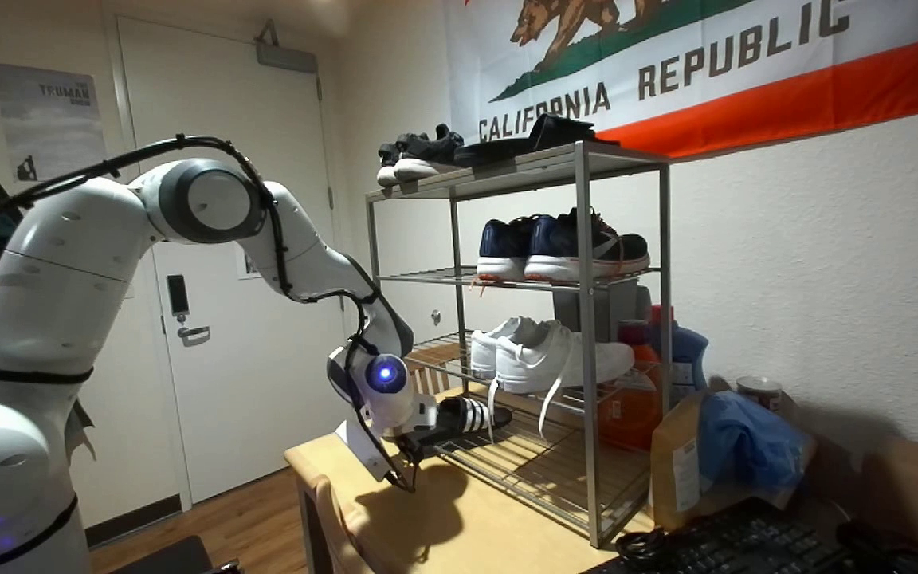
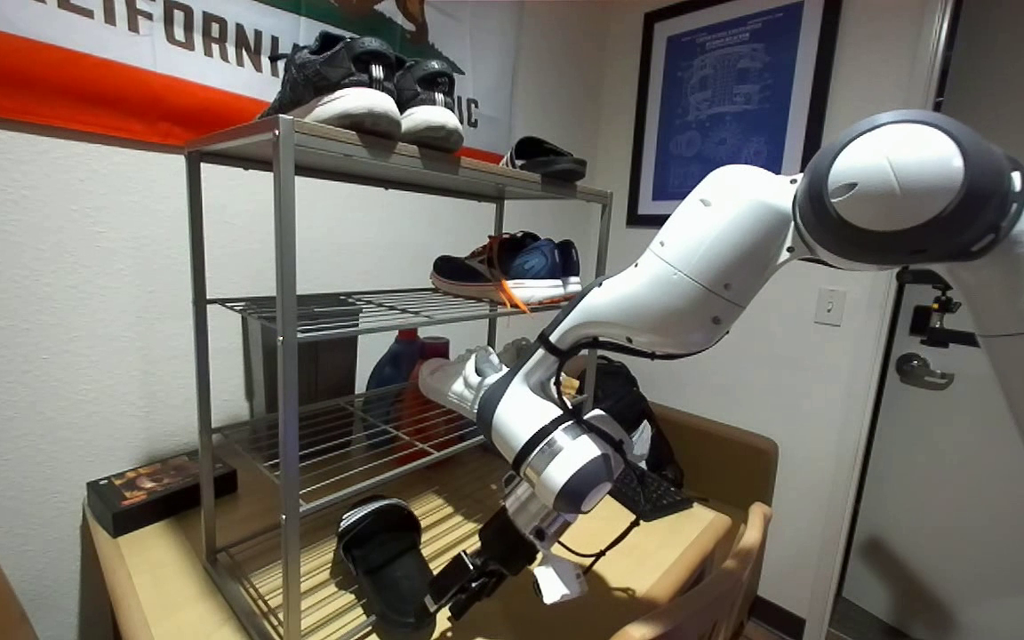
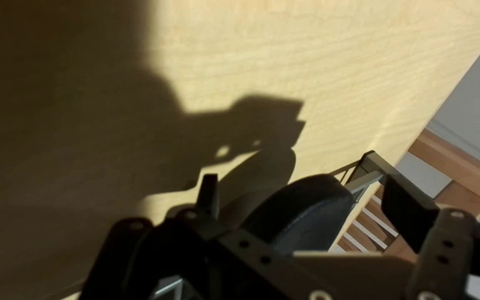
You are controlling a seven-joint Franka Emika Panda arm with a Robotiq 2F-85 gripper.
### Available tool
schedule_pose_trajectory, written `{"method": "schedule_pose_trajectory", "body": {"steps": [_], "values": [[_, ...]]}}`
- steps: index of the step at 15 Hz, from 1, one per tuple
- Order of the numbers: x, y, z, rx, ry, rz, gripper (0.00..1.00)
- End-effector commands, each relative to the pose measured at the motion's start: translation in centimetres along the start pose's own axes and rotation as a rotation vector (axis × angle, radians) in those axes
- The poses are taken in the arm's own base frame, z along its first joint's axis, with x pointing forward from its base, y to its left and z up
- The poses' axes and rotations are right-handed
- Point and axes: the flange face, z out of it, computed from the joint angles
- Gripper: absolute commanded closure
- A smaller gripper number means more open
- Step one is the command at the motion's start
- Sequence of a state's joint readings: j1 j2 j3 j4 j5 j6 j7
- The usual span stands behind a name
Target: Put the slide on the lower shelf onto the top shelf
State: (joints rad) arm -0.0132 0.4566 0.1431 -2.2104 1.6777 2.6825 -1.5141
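The slide is black with white stripes on its strap. It lies on the lower shelf, pointing into the rack, in both exterior views. Its near end juts past the wire shelf's front edge. The lower shelf is the lowest wire tier. The top shelf is the uppermost tier. My gripper is at the slide's near end. In the wrist view the gripper is open, with the slide's rounded end between its spread fingers. Whether a finger touches it, I cannot tell.
Black sneakers and another black slide stand on the top shelf. Navy shoes and white shoes fill middle tiers above the slide. Rack posts and a chair stand nearby.
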Motion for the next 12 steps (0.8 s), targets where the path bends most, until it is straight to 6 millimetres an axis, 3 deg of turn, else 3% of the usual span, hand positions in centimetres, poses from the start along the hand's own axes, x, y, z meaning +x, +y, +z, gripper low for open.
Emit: {"method": "schedule_pose_trajectory", "body": {"steps": [1, 2, 4, 8, 12], "values": [[0.41, 0.57, 0.56, 0.011, 0.033, 0.029, 0.00], [0.46, 0.64, 0.62, 0.010, 0.041, 0.036, 0.22], [0.68, 0.72, 0.70, 0.010, 0.057, 0.049, 0.32], [0.95, 0.63, 0.70, 0.012, 0.084, 0.057, 0.66], [0.85, 0.36, 0.38, 0.013, 0.099, 0.057, 0.88]]}}
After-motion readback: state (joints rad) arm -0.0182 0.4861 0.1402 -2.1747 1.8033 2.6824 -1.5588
